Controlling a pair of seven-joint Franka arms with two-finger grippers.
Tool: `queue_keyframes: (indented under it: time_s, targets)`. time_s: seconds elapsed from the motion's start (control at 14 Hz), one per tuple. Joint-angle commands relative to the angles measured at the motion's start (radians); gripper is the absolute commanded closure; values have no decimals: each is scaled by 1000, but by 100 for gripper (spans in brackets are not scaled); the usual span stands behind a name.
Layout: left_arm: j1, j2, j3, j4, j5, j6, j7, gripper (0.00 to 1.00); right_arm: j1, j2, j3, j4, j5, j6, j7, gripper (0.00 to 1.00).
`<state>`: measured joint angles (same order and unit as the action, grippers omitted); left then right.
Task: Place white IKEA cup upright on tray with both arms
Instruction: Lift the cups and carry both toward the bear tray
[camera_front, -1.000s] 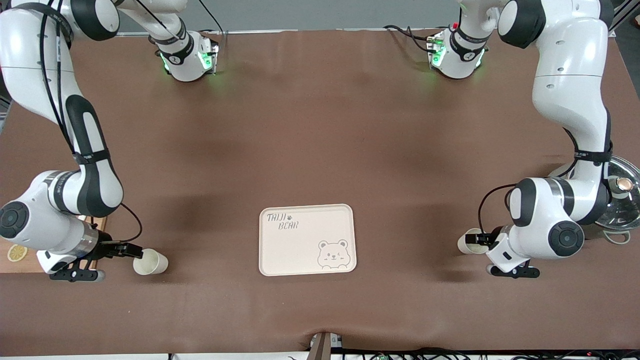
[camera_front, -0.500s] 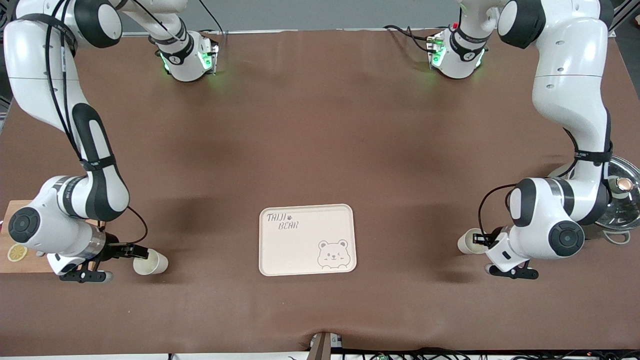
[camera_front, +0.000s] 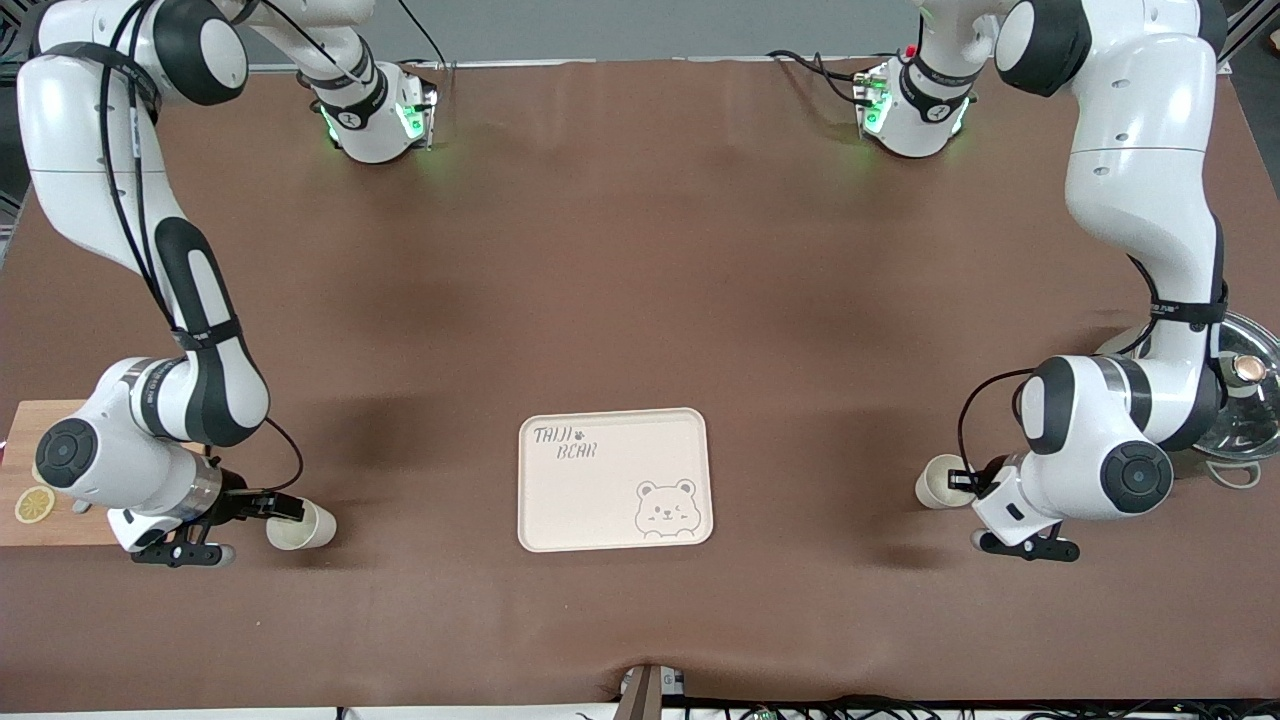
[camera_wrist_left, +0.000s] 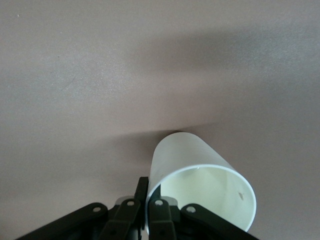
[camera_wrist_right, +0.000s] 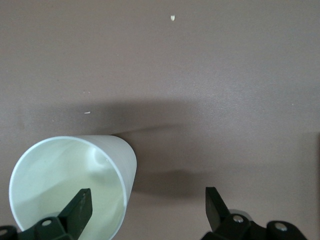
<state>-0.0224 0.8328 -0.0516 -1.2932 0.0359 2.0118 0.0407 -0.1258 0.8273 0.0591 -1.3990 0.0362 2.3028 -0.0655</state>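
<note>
White cups lie on their sides, 1 at each worktop end. Your left gripper (camera_wrist_left: 145, 215) pinches its cup (camera_front: 938, 482) by the rim; your right gripper (camera_wrist_right: 145, 207) gapes, 1 finger inside its cup (camera_front: 298, 525). Thin grips could slip before the tray (camera_front: 612, 420).

The tray (camera_front: 614, 479) lies bare, with open table on every side of it. Between it and each cup (camera_front: 300, 525) (camera_front: 940, 481) nothing stands. The right gripper (camera_front: 285, 509) has a board (camera_front: 40, 470) beside its arm; the left gripper (camera_front: 962, 484) has a glass lid (camera_front: 1245, 400) near its arm's elbow
</note>
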Motion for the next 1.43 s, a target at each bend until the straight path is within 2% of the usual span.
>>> queue_keyframes:
  time_s: [0.0,0.14,0.5,0.93,1.36]
  targets:
    - [-4,-32,-14,-3,-22,-8,10,100,0,18,8,23,1,4,10,0]
    - [-4,-44,-31,0,-24,-15,-4,100,6,18,8,23,2,4,9,0]
    - [-62,-49,-43,12,-22,-25,-198,100,9,19,8,23,8,3,10,57]
    - [-191,-73,-48,28,-30,-71,-468,100,15,19,8,23,8,3,9,99]
    - [-284,-72,-50,77,-51,-59,-666,100,15,15,10,29,11,-11,12,100]
